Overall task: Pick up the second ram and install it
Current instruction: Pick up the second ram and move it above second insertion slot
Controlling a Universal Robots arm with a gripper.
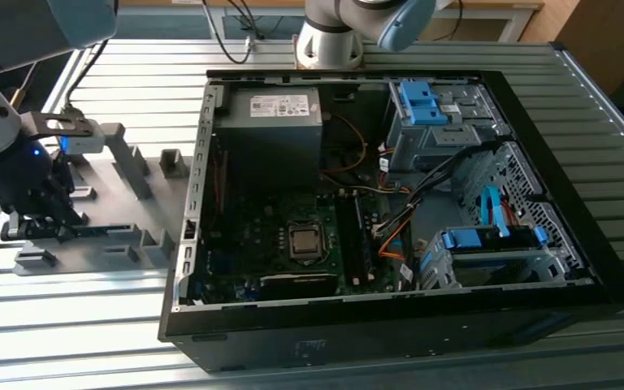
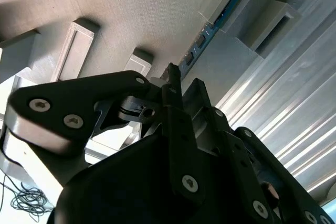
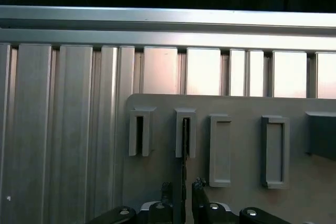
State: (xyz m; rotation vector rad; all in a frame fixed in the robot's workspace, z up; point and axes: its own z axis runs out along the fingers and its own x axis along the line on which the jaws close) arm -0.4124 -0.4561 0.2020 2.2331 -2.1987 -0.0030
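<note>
A: First wrist view first: where does the second ram (image 3: 185,140) sit?
B: On edge in a grey holder block (image 3: 192,135), running straight back between the fingers of the pincer (image 3: 182,188). The block keeps it upright, so both flat faces are free to be clamped.
A: Clamped already?
B: I'd say not. The fingers stand a little apart, one on each side of the strip, with a sliver of gap showing; nothing is held.
A: And the PC case (image 1: 399,333)?
B: Well off to one side of the pincer, lid off, so the board lies open from above.
</note>
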